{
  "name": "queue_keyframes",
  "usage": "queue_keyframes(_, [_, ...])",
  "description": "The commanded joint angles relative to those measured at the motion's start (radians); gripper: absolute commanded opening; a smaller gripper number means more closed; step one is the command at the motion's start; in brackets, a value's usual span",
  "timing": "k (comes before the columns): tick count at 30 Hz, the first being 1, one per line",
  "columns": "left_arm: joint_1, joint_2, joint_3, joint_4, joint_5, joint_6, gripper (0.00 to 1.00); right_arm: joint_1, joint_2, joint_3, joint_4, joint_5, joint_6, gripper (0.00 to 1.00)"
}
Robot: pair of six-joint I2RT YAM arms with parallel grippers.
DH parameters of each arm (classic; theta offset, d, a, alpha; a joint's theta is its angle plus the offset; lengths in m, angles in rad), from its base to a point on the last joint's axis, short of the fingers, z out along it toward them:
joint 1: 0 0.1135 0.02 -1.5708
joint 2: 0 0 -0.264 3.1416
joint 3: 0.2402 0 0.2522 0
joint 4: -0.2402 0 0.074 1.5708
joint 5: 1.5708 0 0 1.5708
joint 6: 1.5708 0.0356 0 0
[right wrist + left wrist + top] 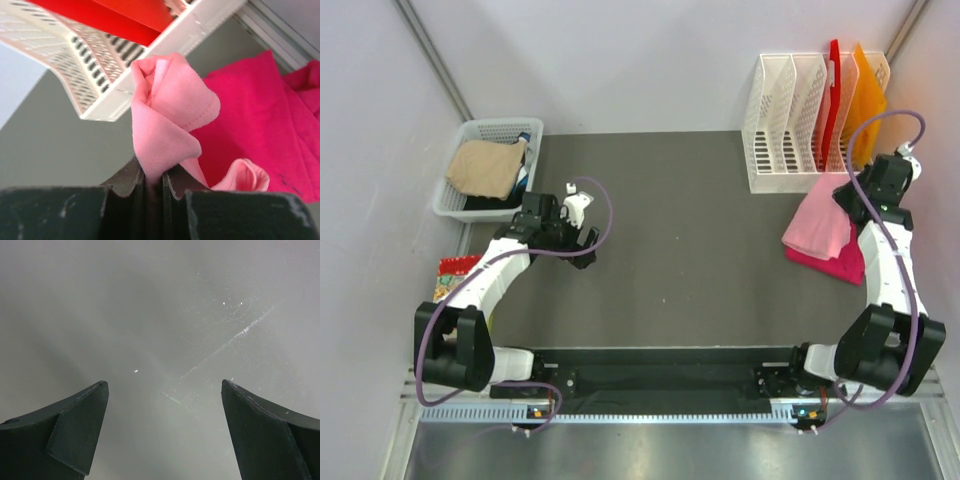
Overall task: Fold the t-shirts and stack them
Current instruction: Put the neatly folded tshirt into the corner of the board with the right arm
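The light salmon-pink t-shirt (817, 222) hangs bunched at the table's right side, over the deep magenta t-shirt (840, 262) that lies on the mat. My right gripper (154, 176) is shut on a fold of the pink shirt (165, 120); in the right wrist view the magenta shirt (260, 115) spreads behind it. In the top view the right gripper (848, 192) sits at the pink shirt's upper right edge. My left gripper (578, 207) is open and empty over the mat's left part; its wrist view shows only bare grey mat between its fingers (80, 425).
A white file rack (798, 120) with red and orange folders stands at the back right, close above the shirts. A white basket (470, 135) holding tan cloth stands at the back left. A small red-edged patterned piece (453, 277) lies at the left edge.
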Motion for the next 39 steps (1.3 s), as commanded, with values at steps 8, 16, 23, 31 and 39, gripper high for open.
queue_keyframes(8, [0.053, -0.025, -0.032, 0.021, 0.055, 0.051, 0.99, -0.039, 0.195, 0.113, -0.013, 0.183, 0.004, 0.0])
queue_keyframes(16, [0.065, -0.063, -0.034, -0.015, 0.069, 0.067, 0.99, -0.039, 0.229, 0.129, -0.102, 0.517, -0.008, 0.72])
queue_keyframes(23, [0.065, -0.069, -0.032, -0.032, 0.091, 0.067, 0.99, -0.009, 0.124, 0.198, -0.201, 0.628, 0.049, 1.0])
queue_keyframes(31, [0.066, -0.042, -0.019, -0.032, 0.112, 0.049, 0.99, 0.07, 0.004, 0.145, -0.056, 0.32, 0.007, 1.0])
queue_keyframes(39, [0.066, -0.051, 0.003, -0.034, 0.114, 0.006, 0.99, 0.074, 0.191, 0.021, 0.071, 0.153, 0.006, 1.0])
